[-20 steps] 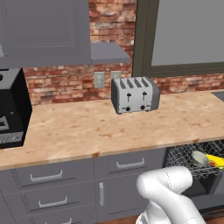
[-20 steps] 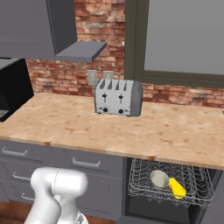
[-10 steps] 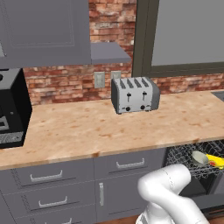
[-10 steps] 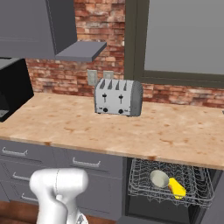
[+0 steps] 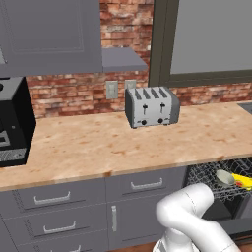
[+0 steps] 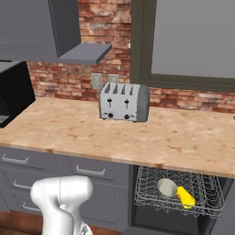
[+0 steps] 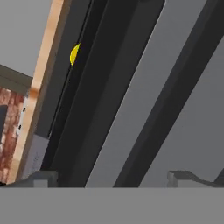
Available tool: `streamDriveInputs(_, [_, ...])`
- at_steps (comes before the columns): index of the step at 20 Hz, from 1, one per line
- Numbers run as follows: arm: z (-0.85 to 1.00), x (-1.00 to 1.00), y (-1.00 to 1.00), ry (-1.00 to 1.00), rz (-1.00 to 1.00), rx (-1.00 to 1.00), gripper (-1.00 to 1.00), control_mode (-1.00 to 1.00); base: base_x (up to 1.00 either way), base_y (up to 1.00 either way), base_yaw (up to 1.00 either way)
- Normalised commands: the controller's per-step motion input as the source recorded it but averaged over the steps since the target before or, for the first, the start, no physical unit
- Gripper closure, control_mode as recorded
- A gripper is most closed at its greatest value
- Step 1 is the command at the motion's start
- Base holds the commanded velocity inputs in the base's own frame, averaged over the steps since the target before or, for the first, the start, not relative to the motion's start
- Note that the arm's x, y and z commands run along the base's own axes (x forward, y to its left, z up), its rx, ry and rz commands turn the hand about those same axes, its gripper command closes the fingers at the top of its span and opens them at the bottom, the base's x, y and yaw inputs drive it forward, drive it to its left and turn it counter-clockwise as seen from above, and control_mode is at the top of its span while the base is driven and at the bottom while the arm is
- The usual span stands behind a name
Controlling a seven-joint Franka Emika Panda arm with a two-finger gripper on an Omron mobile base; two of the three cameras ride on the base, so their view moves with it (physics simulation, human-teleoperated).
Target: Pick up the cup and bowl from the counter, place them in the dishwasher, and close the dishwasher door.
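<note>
speckled tan wood-look counter (image 5: 98, 147) runs the width of both base views, with a black appliance (image 5: 12, 123) at its left end and a brushed-metal four-slot toaster (image 5: 151, 106) against the brick wall. to the right, under the counter edge, the dishwasher (image 6: 179, 193) stands open, its grey wire rack (image 6: 151, 183) drawn out and holding a pale round bowl (image 6: 167, 187) beside a yellow cup (image 6: 186, 197). the hand view adds what the base views lack: the flat grey dishwasher door (image 7: 144, 96) close up and tilted, its dark bar handle (image 7: 175, 87) crossing it diagonally, and a yellow sliver past its edge, probably the cup. the gripper (image 7: 111, 181) has its jaws set wide apart, closed on nothing.
</note>
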Motion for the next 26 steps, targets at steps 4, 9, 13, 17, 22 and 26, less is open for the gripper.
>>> streamDriveInputs(4, [-0.67,0.18,-0.41,-0.07,0.03,0.00,-1.00,-1.00,0.00,0.00,0.00])
streamDriveInputs(9, [-0.83,0.03,-0.47,-0.09,0.06,0.00,-1.00,-1.00,0.00,0.00,0.00])
streamDriveInputs(13, [-0.92,0.00,-0.49,-0.10,0.07,0.00,-1.00,-1.00,0.00,0.00,0.00])
streamDriveInputs(17, [-0.99,0.00,-0.49,-0.11,0.07,0.00,-1.00,-1.00,0.00,0.00,0.00])
streamDriveInputs(22, [-0.73,0.08,-0.43,-0.13,0.04,0.00,-1.00,-1.00,0.00,0.00,0.00])
streamDriveInputs(26, [-0.39,0.48,-0.19,-0.21,0.00,0.00,-1.00,-1.00,0.00,0.00,0.00])
